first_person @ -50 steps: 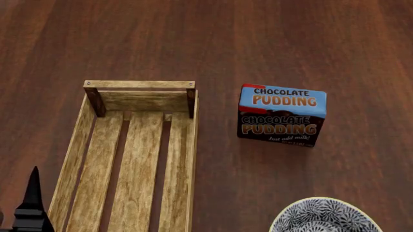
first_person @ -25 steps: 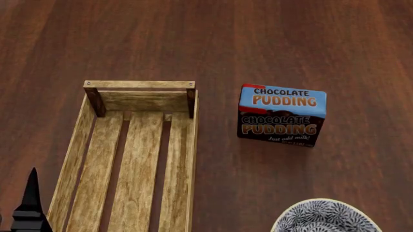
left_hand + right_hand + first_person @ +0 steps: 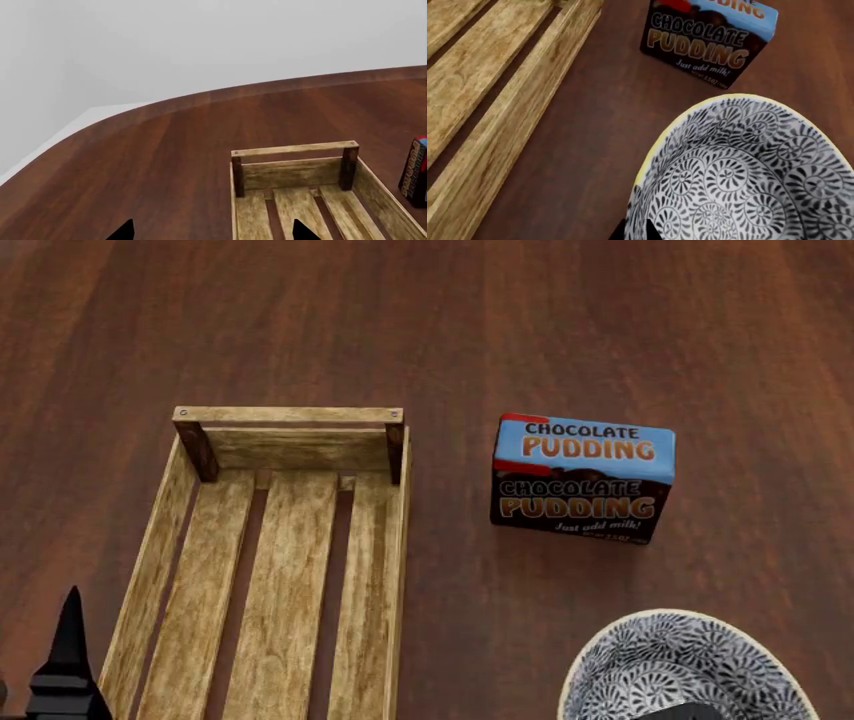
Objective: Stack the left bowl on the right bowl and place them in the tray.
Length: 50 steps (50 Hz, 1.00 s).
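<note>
A black-and-white patterned bowl (image 3: 683, 668) with a pale yellow rim shows at the head view's lower right. My right gripper (image 3: 635, 231) is shut on the rim of that bowl (image 3: 747, 175), one finger inside and one outside. Only this one bowl shows; I cannot tell whether another sits under it. The tray (image 3: 287, 415), a light-wood slatted crate with dark corner posts, lies to the bowl's left and holds nothing in its visible part. My left gripper (image 3: 213, 231) is open over the tray's (image 3: 293, 149) left side. Its one visible fingertip (image 3: 64, 660) stands at the head view's lower left.
A blue-and-brown chocolate pudding box (image 3: 583, 478) stands upright between the tray and the bowl, just beyond the bowl (image 3: 710, 42). In the left wrist view it shows past the tray's right side (image 3: 417, 170). The dark wood table's curved far edge (image 3: 200, 95) lies beyond the tray.
The bowl has come further into the head view and looks larger, and a dark part of the right gripper now shows at its near rim. The left fingertip has barely moved.
</note>
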### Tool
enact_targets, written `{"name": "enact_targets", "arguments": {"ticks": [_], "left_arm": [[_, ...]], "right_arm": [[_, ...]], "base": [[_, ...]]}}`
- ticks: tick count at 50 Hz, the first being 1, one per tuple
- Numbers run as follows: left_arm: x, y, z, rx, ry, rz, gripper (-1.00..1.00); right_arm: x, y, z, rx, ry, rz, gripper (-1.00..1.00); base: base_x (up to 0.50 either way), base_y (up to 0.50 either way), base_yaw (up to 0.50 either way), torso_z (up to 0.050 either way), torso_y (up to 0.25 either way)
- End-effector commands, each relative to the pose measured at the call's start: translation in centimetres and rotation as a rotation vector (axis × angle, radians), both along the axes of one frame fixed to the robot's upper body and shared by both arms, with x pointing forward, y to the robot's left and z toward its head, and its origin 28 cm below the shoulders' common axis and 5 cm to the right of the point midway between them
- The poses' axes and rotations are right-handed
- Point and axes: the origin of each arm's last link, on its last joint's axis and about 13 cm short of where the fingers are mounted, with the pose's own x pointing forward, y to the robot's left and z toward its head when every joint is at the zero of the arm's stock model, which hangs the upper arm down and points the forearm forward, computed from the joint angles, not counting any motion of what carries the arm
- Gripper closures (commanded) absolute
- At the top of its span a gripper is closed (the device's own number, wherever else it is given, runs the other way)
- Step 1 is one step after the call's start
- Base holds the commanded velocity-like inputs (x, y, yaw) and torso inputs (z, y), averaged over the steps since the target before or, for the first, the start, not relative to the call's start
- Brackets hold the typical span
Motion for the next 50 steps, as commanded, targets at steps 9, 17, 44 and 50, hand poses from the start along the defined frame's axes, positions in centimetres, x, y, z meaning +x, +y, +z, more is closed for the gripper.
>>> {"name": "enact_targets", "arguments": {"ticks": [9, 17, 44, 50], "left_arm": [[0.1, -0.1, 0.2, -0.002, -0.004, -0.006, -1.0], [0.0, -0.1, 0.0, 0.0, 0.0, -0.005, -1.0], [0.0, -0.2, -0.1, 0.002, 0.001, -0.008, -1.0], [-0.1, -0.2, 0.0, 0.002, -0.002, -0.009, -1.0]], "right_arm": [[-1.8, -1.2, 3.5, -0.09, -0.076, -0.054, 1.0], [-2.4, -2.2, 4.0, -0.102, -0.075, -0.103, 1.0], [-4.2, -5.7, 4.4, -0.136, -0.041, -0.271, 1.0], [-4.6, -6.3, 4.3, -0.148, -0.034, -0.309, 1.0]], "base": [[0.0, 0.0, 0.0, 0.0, 0.0], [0.0, 0.0, 0.0, 0.0, 0.0], [0.0, 0.0, 0.0, 0.0, 0.0], [0.0, 0.0, 0.0, 0.0, 0.0]]}}
